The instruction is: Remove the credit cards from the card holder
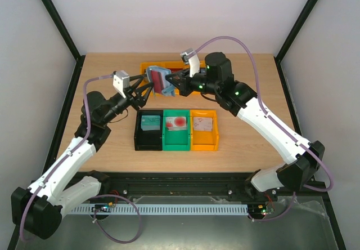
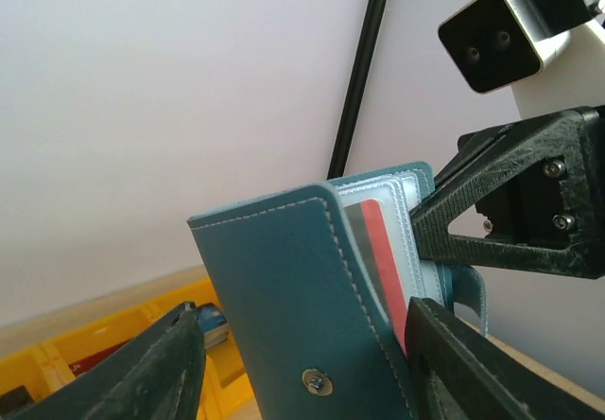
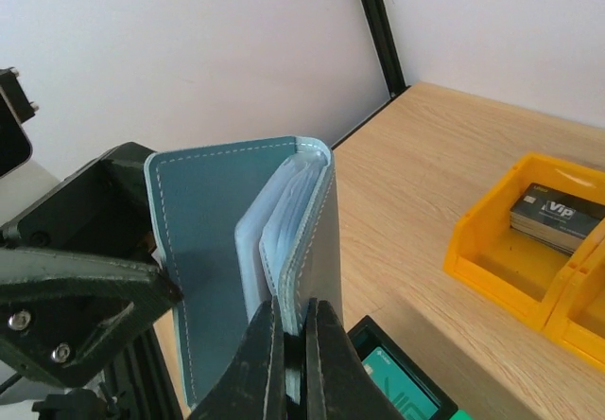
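While it hangs in the air over the far middle of the table (image 1: 124,154), the card holder (image 2: 293,278) shows us a slate-blue cover with pale stitching and a metal snap. It stands upright and slightly open, with clear sleeves fanned inside. One sleeve holds a red-and-dark credit card (image 2: 378,250). The right gripper (image 3: 295,311) has its fingers (image 3: 326,363) pressed almost together, pinching the edge of the cover from below. The left gripper (image 2: 304,311) straddles the cover with its fingers (image 2: 454,363) spread wide. One finger lies against the wallet's edge and the other sits just beside the opposite edge, with a sliver of yellow bin (image 2: 85,363) showing between. That grip does not clamp yet.
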